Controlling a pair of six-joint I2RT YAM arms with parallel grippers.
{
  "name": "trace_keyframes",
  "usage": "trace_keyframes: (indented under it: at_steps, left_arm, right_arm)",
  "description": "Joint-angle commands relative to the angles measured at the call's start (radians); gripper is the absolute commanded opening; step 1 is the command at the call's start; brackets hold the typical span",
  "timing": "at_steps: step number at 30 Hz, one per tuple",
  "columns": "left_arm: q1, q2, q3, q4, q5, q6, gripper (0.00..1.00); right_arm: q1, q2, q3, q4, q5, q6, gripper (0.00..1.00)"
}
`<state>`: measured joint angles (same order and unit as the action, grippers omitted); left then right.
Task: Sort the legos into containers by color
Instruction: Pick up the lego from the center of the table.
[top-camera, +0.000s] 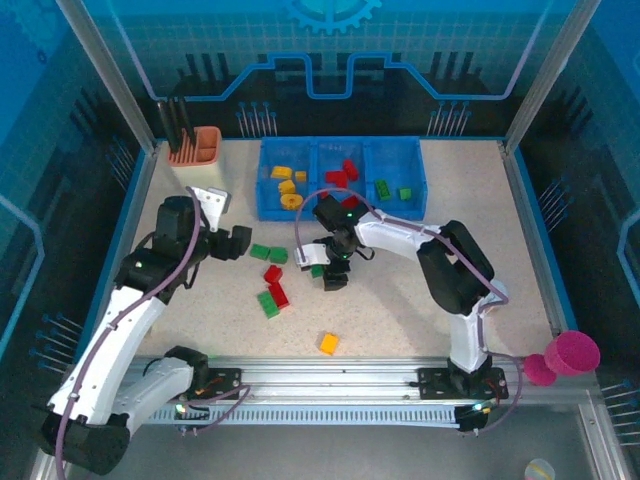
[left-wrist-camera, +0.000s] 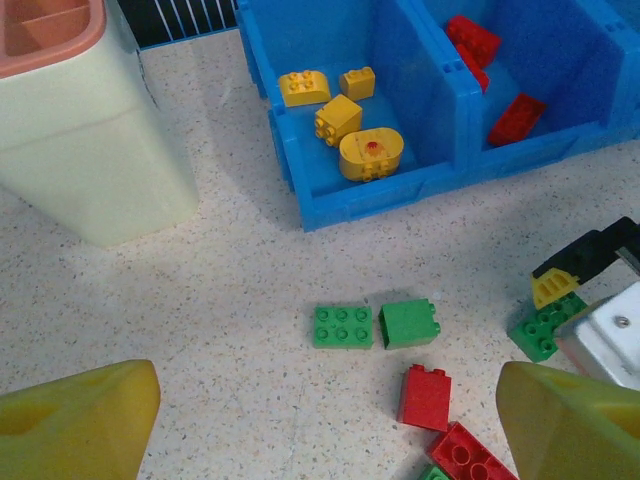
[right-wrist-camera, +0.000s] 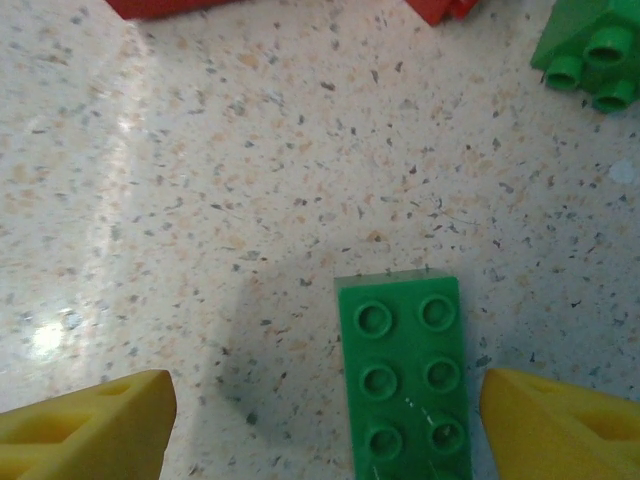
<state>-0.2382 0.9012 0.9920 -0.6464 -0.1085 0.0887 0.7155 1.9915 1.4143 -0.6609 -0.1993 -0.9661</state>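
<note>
Speckled beige counter (top-camera: 400, 312), blue-lit walls (top-camera: 450, 50); left claw (left-wrist-camera: 330, 430) spread, right claw (right-wrist-camera: 325, 410) spread astride a green brick (right-wrist-camera: 405, 380).

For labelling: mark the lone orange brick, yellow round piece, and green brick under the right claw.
lone orange brick (top-camera: 328, 343), top view, top face
yellow round piece (left-wrist-camera: 368, 158), left wrist view, top
green brick (right-wrist-camera: 405, 385), right wrist view, top

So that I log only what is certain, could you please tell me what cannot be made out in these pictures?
- Right wrist view: the green brick between the fingers of the right claw runs off the bottom edge, so its length is unknown.
- Left wrist view: the third compartment of the blue tray is cut off by the right edge, contents unseen.
- Left wrist view: a red brick is cropped by the bottom edge.
</note>
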Motion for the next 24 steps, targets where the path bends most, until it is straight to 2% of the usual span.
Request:
trace_keyframes:
  at_steps: [1, 5, 8, 11, 18, 24]
  left_arm:
    - [0.01, -0.011, -0.016, 0.022, -0.01, 0.023, 0.89]
    - [0.01, -0.007, -0.024, 0.033, 0.005, 0.016, 0.89]
    - [0.01, -0.004, -0.028, 0.037, 0.01, 0.013, 0.89]
    - [0.01, -0.005, -0.028, 0.037, 0.009, 0.013, 0.89]
    - [0.01, -0.005, -0.03, 0.038, 0.005, 0.017, 0.89]
    - [0.01, -0.01, -0.039, 0.036, 0.003, 0.019, 0.9]
  right_arm:
    - [0.013, 0.027, 0.012, 0.054, 0.027, 0.027, 0.8]
    - [0.007, 0.063, 0.038, 0.045, 0.052, 0.051, 0.79]
    - [0.002, 0.08, 0.05, 0.024, 0.055, 0.052, 0.74]
    - [0.002, 0.089, 0.048, 0.004, 0.061, 0.046, 0.65]
    - [-0.007, 0.087, 0.03, 0.002, 0.101, 0.072, 0.29]
    - [-0.078, -0.059, -0.013, 0.055, 0.122, 0.224, 0.22]
